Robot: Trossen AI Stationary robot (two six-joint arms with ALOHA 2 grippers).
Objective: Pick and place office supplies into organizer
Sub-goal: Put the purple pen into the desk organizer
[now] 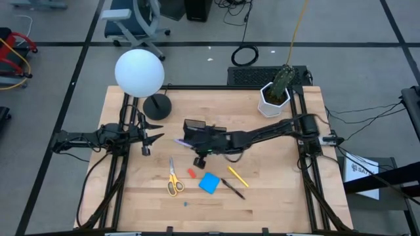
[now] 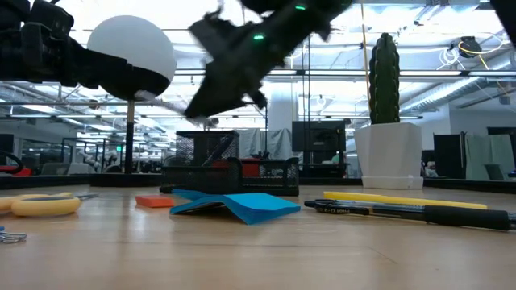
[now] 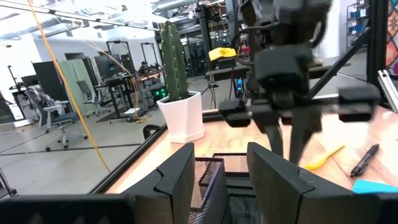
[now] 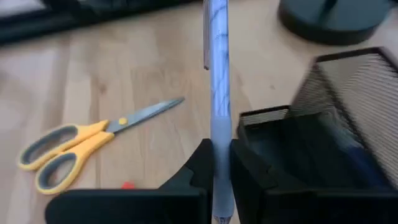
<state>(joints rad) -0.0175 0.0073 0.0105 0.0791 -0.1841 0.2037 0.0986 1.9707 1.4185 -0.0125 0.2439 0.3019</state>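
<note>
Holding the purple-grey pen [image 4: 218,118] clamped between its closed fingers, the right gripper [image 1: 192,141] hangs just over the black organizer [image 1: 196,130] at mid-table.

From the organizer, the pen's tip juts out toward the left arm's side, and the scissors [image 1: 173,178], red eraser piece [image 1: 191,173], blue pad [image 1: 209,183], yellow pen [image 1: 237,176] and black pen [image 1: 232,189] lie on the wood on the side away from the lamp base [image 1: 157,106]. The left gripper [image 1: 149,137] waits beside the organizer, well apart from it, its fingers spread and empty.
</note>
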